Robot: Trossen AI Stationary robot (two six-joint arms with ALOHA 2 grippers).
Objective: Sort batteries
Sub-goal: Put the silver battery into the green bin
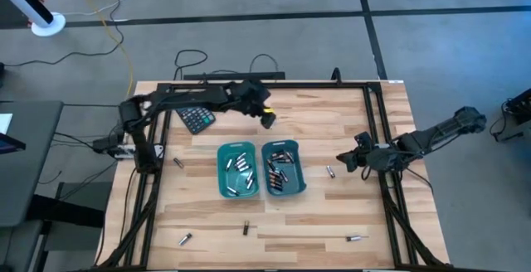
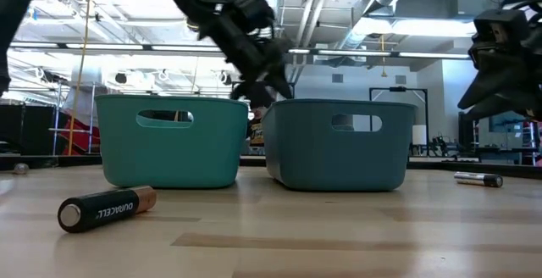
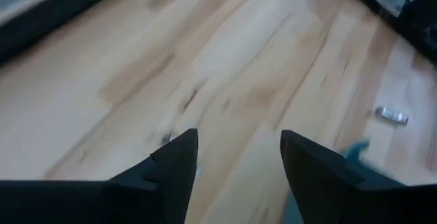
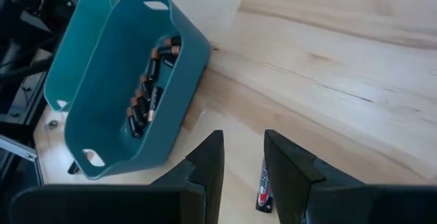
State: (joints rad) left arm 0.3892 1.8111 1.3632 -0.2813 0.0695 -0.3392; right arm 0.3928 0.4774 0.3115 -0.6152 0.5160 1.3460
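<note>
Batteries: silvery & dark cells in both bins, others loose on table.

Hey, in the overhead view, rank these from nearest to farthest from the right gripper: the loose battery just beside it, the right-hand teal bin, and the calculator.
From the right gripper:
1. Loose battery, just beside it, toward the bins.
2. Right-hand teal bin, mid-table.
3. Calculator, far side, by the left arm.

Two bins sit side by side mid-table: my left bin and right bin, each with batteries inside. A calculator lies behind the left bin. Loose batteries: one right of the bins, one before them
</note>
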